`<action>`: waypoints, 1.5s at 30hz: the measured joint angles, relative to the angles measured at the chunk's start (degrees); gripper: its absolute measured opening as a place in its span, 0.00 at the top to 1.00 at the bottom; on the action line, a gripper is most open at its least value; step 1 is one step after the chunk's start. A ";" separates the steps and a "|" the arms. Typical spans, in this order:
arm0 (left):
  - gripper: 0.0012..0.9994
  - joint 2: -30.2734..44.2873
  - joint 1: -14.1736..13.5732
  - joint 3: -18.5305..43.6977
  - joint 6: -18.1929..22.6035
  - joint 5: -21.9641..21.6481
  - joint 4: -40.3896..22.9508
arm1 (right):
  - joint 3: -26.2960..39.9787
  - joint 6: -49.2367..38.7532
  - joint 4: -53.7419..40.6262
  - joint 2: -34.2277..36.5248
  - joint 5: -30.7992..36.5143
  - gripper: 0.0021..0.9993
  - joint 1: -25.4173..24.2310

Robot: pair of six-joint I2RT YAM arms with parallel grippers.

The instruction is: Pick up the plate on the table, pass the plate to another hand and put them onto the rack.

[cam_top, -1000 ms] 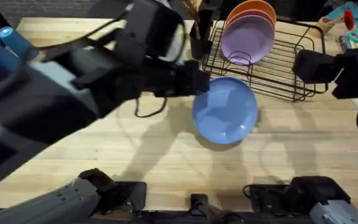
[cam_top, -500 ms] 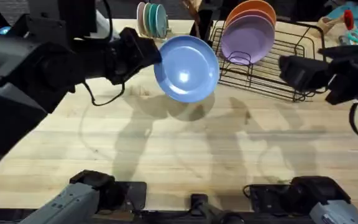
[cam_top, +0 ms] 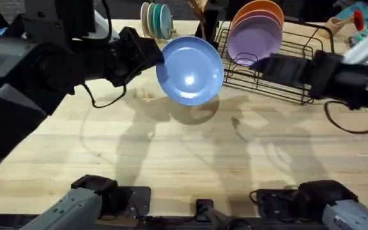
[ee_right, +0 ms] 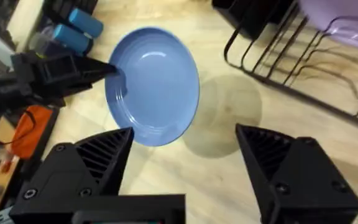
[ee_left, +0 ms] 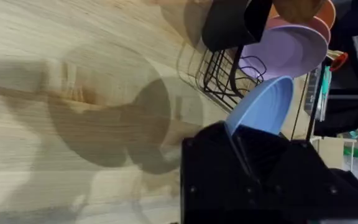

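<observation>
The light-blue plate (cam_top: 190, 70) hangs tilted above the table (cam_top: 171, 153), held at its left rim by my left gripper (cam_top: 158, 59). In the left wrist view the plate (ee_left: 263, 106) runs edge-on into that gripper (ee_left: 238, 137). My right gripper (cam_top: 260, 66) reaches in from the right, just off the plate's right side and in front of the rack (cam_top: 292, 64). The right wrist view has the plate (ee_right: 157, 87) facing me, the left gripper (ee_right: 115, 78) pinching its rim, and my right gripper (ee_right: 188, 162) open, a short way from the plate.
A purple plate (cam_top: 254, 38) and an orange plate (cam_top: 260, 13) stand in the rack's left slots; its right part is bare wire. A black holder (ee_left: 235, 22) sits at the rack's left end. A small stand with pink and teal plates (cam_top: 155, 19) is behind the blue plate.
The left arm lifted the plate up and to the left, then held it nearly still. The right arm has swung left, from beside the rack's right end toward the plate.
</observation>
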 joint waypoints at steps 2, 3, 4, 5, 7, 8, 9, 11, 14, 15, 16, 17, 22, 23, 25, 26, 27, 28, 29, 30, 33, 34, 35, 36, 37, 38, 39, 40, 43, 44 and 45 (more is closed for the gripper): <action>0.96 0.00 0.00 0.00 0.00 0.02 0.01 | 0.02 1.17 1.07 2.06 -0.39 0.00 1.36; 0.96 0.00 0.00 0.00 0.00 0.02 0.02 | 0.02 1.56 1.39 3.18 -0.48 0.00 1.99; 0.96 0.00 0.00 0.00 0.00 0.02 0.00 | 0.02 1.90 1.69 4.30 -0.62 0.00 2.59; 0.96 0.00 0.00 0.00 0.02 0.02 0.02 | 0.02 2.33 2.06 5.45 -0.70 0.00 3.21; 0.96 0.00 0.00 0.00 0.00 0.02 0.02 | 0.02 3.62 3.08 7.42 -0.75 0.00 4.25; 0.96 0.00 0.00 0.00 0.01 0.02 0.00 | 0.02 4.65 3.81 8.43 -0.83 0.00 4.75; 0.96 0.00 0.00 0.00 0.00 0.02 0.00 | 0.02 5.75 4.57 9.32 -0.90 0.00 5.17; 0.96 0.00 0.00 0.00 0.00 0.02 0.02 | 0.02 7.78 5.88 10.83 -1.08 0.00 5.72; 0.96 0.00 0.00 0.00 0.00 0.02 0.02 | 0.02 10.20 7.91 13.12 -1.14 0.00 5.93; 0.96 0.00 0.00 0.00 0.00 0.02 0.00 | 0.02 10.67 9.10 14.01 -1.21 0.00 5.93; 0.96 0.00 0.00 0.00 0.00 0.02 0.01 | 0.02 11.04 10.35 15.03 -1.27 0.00 5.94; 0.96 0.00 0.00 0.00 0.00 0.02 0.02 | 0.02 11.44 11.47 16.09 -1.32 0.00 6.02; 0.96 0.00 0.00 0.00 0.00 0.04 0.02 | 0.02 12.41 20.03 23.84 -1.36 0.00 8.93; 0.96 0.00 0.00 0.00 0.00 0.02 0.02 | 0.02 12.41 21.09 24.76 -1.36 0.01 9.40; 0.96 0.00 0.00 0.00 0.00 0.02 0.01 | 0.04 12.65 23.01 27.42 -1.41 0.06 10.55; 0.96 0.00 0.00 0.00 0.00 0.02 0.02 | 0.04 12.69 22.98 27.88 -1.48 0.08 10.67; 0.96 0.00 0.00 0.00 0.00 0.02 0.02 | 0.04 12.83 22.97 28.17 -1.49 0.10 10.74; 0.96 0.00 0.00 0.00 0.00 0.02 0.01 | 0.04 12.87 22.97 28.35 -1.50 0.11 10.74; 0.96 0.00 0.00 0.00 0.00 0.02 0.02 | 0.04 12.89 22.95 28.40 -1.51 0.12 10.74; 0.96 0.00 0.00 0.00 0.00 0.04 0.02 | 0.04 13.02 22.97 28.40 -1.51 0.14 10.74; 0.96 0.00 0.00 0.00 0.00 0.04 0.02 | 0.06 13.06 22.89 28.40 -1.51 0.22 10.74; 0.96 0.00 0.00 0.00 0.00 0.02 0.02 | 0.06 13.10 22.84 28.40 -1.51 0.25 10.74; 0.96 0.00 0.00 0.00 0.00 0.03 0.02 | 0.06 13.17 22.80 28.40 -1.51 0.28 10.74; 0.96 0.00 0.00 0.00 0.00 0.02 0.01 | 0.06 13.20 22.74 28.40 -1.51 0.32 10.73; 0.96 0.00 0.00 0.00 0.00 0.02 0.02 | 0.06 13.24 22.73 28.40 -1.51 0.35 10.74; 0.96 0.00 0.00 0.00 0.00 0.02 0.02 | 0.06 13.24 22.73 28.40 -1.51 0.39 10.74; 0.96 0.00 0.00 0.00 0.00 0.02 0.01 | 0.06 13.24 22.73 28.40 -1.53 0.42 10.74; 0.96 0.00 0.00 0.00 0.00 0.04 0.02 | 0.06 13.26 22.73 28.40 -1.51 0.46 10.74; 0.96 0.00 0.00 0.00 0.00 0.02 0.02 | 0.06 13.33 22.69 28.40 -1.51 0.61 10.74; 0.96 0.00 0.00 0.00 0.00 0.02 0.02 | 0.06 13.26 22.69 28.40 -1.51 0.68 10.74; 0.96 0.00 0.00 0.00 0.00 0.03 0.02 | 0.06 13.38 22.68 28.40 -1.51 0.76 10.73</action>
